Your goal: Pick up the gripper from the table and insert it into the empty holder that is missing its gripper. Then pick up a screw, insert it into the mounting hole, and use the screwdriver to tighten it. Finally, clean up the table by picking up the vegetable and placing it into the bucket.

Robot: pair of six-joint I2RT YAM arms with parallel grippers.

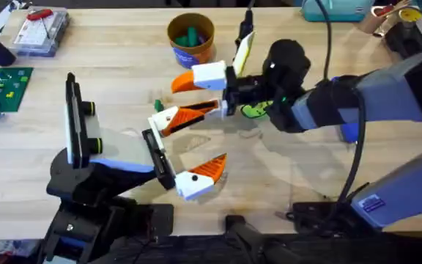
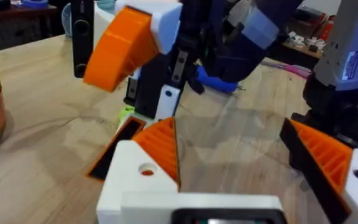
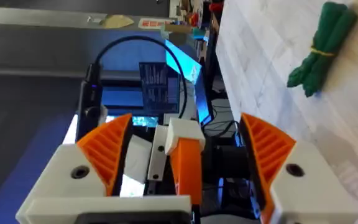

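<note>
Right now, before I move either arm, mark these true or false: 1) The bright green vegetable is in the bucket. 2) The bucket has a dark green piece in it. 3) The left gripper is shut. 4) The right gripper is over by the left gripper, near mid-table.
1) False. The vegetable lies on the table, beside the right arm, outside the bucket.
2) True. A dark green piece stands inside the bucket.
3) False. The left gripper is open, its orange pads well apart.
4) True. The right gripper is close over the left gripper, near mid-table.
</note>
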